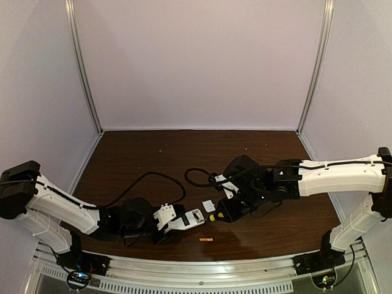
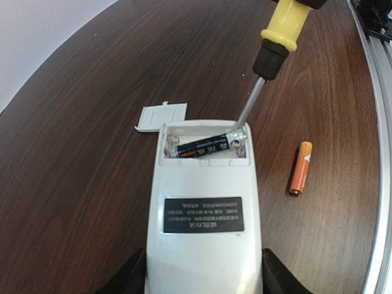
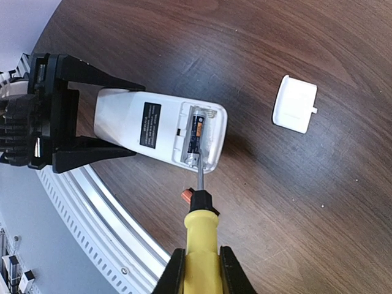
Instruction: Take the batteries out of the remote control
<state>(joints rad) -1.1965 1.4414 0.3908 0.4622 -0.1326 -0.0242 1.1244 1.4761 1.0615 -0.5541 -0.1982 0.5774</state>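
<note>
The white remote control (image 2: 205, 184) lies back-up with its battery bay open. My left gripper (image 2: 204, 278) is shut on its near end; it also shows in the top view (image 1: 177, 220). A dark battery (image 2: 202, 147) sits in the bay, also seen in the right wrist view (image 3: 196, 131). An orange battery (image 2: 301, 168) lies loose on the table to the right of the remote (image 1: 206, 239). My right gripper (image 3: 201, 269) is shut on a yellow-handled screwdriver (image 3: 201, 239). The screwdriver's tip touches the dark battery's metal end.
The small white battery cover (image 2: 160, 116) lies on the table just beyond the remote, also in the right wrist view (image 3: 295, 104). The metal rail (image 3: 116, 239) at the table's near edge runs close by. A black cable (image 1: 153, 177) loops across the table.
</note>
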